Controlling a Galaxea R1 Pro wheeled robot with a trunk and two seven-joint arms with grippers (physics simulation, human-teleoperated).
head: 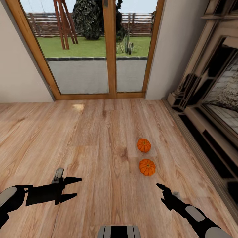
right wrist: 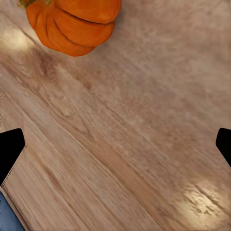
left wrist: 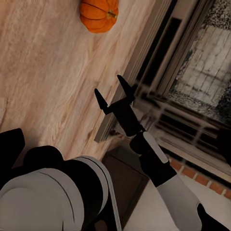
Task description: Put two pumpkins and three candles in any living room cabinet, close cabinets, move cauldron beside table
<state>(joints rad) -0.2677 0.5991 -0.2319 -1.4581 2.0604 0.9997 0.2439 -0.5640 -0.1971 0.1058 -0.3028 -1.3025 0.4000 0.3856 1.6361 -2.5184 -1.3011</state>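
Black, both of my grippers hang low over the wooden floor point(head: 99, 138) with nothing between their fingers. On the head camera my left gripper point(head: 76, 189) has its two pointed fingers spread apart, aimed across toward my right side. My right gripper point(head: 160, 187) reaches forward toward the pumpkins; the left wrist camera shows its two fingers point(left wrist: 102, 102) parted in a V, and the right wrist camera shows a dark fingertip at each edge of the picture with bare floor between them, so I read it as apart too. I count two pumpkins, both standing on the floor ahead of my right gripper. The near pumpkin point(head: 147, 167) sits just beyond the right fingertips, apart from them; the far pumpkin point(head: 143, 145) sits just behind it, with a small gap between the two. Each is squat and round with no marked long axis, resting on its base with ribs running up to the top; on the head camera I cannot make out the stems. On the left wrist camera one pumpkin point(left wrist: 98, 14) shows a small greenish stem pointing sideways in that picture. On the right wrist camera one pumpkin point(right wrist: 72, 24) lies ahead of the fingers. To my right, a fireplace surround point(head: 211, 99) runs along the wall. Ahead, two glazed doors point(head: 110, 49) in a wooden frame face a lawn.
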